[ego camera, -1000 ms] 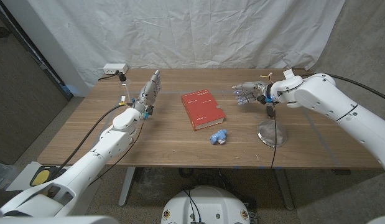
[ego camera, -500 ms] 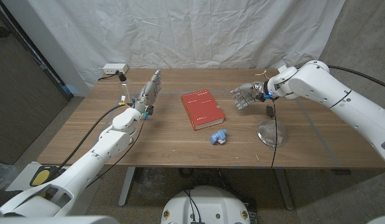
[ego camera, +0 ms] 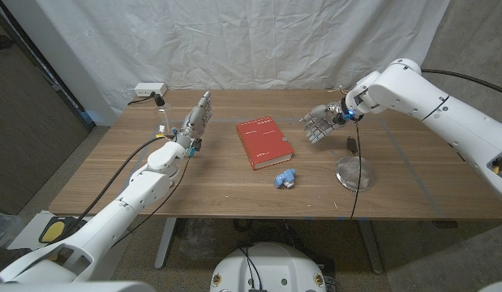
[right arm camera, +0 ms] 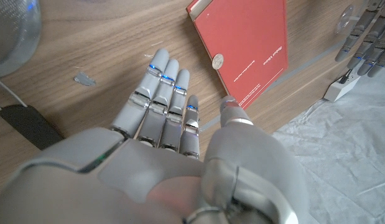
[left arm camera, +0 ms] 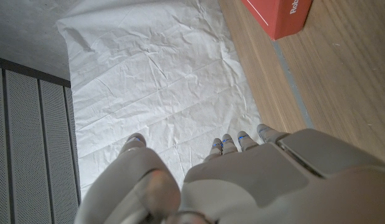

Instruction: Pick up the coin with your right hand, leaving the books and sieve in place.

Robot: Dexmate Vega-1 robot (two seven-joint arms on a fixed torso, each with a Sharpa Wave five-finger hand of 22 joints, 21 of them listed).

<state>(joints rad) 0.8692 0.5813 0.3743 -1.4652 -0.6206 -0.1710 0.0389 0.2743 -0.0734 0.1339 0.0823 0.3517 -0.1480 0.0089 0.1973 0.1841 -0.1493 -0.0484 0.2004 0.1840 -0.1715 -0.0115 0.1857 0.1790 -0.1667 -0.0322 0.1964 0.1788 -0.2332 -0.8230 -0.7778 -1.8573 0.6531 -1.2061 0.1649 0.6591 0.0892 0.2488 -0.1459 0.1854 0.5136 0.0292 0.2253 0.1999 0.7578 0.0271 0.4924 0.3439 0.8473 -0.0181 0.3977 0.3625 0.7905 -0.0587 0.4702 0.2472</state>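
Note:
A red book [ego camera: 264,143] lies in the middle of the table. In the right wrist view a small silver coin [right arm camera: 218,61] sits on the red book [right arm camera: 249,38] near its edge. My right hand [ego camera: 319,126] hovers just right of the book, fingers spread and holding nothing; seen from the wrist, the right hand [right arm camera: 170,127] reaches toward the coin but stays short of it. The metal sieve [ego camera: 354,173] rests at the front right, its black handle [ego camera: 351,144] pointing back. My left hand [ego camera: 195,122] stands upright left of the book, fingers straight and empty.
A small blue object [ego camera: 285,178] lies in front of the book. A white power strip [ego camera: 150,89] and a cable sit at the back left corner. A grey scrap [right arm camera: 86,79] lies on the wood near the sieve [right arm camera: 10,28].
My right hand has turned slightly, staying right of the book, and its arm has swung back. The left arm, book and sieve have stayed put.

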